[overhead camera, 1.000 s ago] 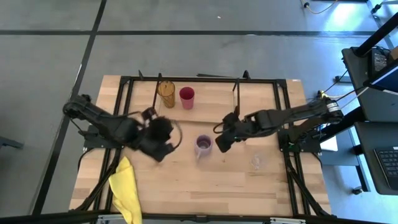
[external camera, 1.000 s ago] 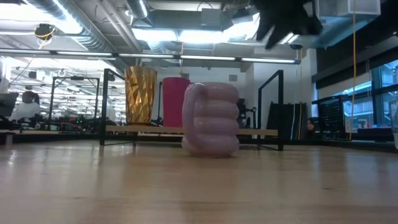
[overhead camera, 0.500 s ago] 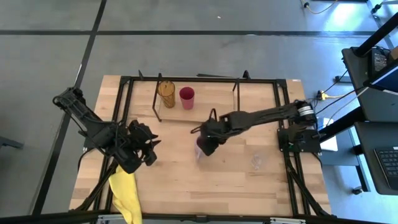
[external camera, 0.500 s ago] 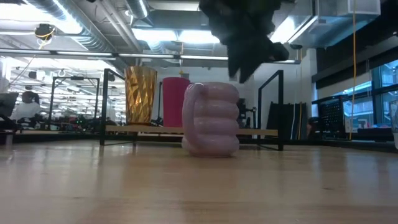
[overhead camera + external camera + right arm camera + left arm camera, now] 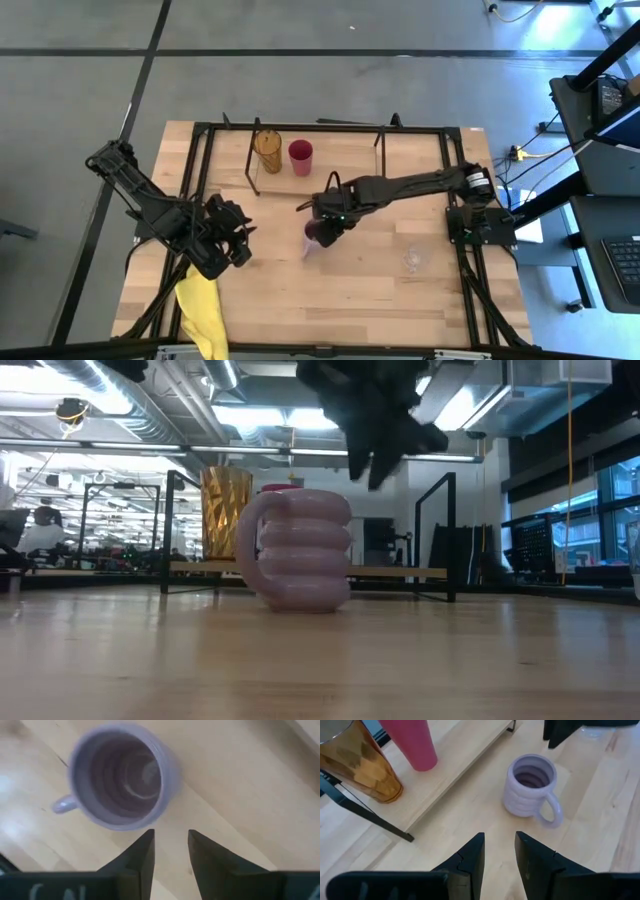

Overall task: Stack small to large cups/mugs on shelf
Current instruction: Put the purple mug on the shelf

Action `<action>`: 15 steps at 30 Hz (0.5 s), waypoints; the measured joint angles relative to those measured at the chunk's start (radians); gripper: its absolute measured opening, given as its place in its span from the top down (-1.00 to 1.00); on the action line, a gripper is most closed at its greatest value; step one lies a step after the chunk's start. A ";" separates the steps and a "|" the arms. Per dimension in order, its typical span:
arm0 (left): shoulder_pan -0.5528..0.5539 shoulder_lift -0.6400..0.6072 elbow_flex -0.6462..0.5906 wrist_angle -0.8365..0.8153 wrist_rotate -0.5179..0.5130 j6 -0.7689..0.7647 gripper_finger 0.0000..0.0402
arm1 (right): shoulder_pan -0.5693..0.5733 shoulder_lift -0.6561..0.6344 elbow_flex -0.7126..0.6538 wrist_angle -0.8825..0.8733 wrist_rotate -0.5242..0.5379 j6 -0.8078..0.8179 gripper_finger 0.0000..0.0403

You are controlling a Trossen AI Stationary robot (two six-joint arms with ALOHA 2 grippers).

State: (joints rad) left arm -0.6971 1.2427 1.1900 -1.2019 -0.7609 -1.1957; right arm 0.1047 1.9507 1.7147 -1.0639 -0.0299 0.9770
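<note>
The light purple ribbed handled mug [image 5: 313, 238] stands upright on the wooden table [image 5: 350, 280], with the right gripper [image 5: 322, 222] directly above it, fingers [image 5: 141, 855] slightly apart and empty. The left gripper [image 5: 232, 243] waits left of it, fingers [image 5: 470, 857] apart. Beyond, the amber translucent tumbler [image 5: 267, 150] and red cup [image 5: 300, 157] stand on the low black-rod shelf [image 5: 330, 178].

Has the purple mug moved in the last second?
Yes. The purple mug has slid left along the table in the low view, now overlapping the red cup on the shelf behind.
</note>
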 joint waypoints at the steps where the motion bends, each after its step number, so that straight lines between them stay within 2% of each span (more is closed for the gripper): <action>1: 0.000 0.000 0.000 -0.004 0.000 0.000 0.49 | 0.000 0.000 0.019 -0.009 0.000 0.009 0.41; 5: 0.000 0.000 0.000 -0.042 0.000 0.001 0.49 | 0.000 0.000 0.050 0.008 0.015 0.017 0.41; 15: 0.001 -0.012 0.000 -0.099 -0.012 0.073 0.49 | -0.003 0.040 -0.004 0.090 0.000 0.067 0.41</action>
State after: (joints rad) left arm -0.6964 1.2302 1.1900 -1.3010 -0.7726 -1.1230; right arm 0.1020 1.9911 1.7107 -0.9740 -0.0296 1.0440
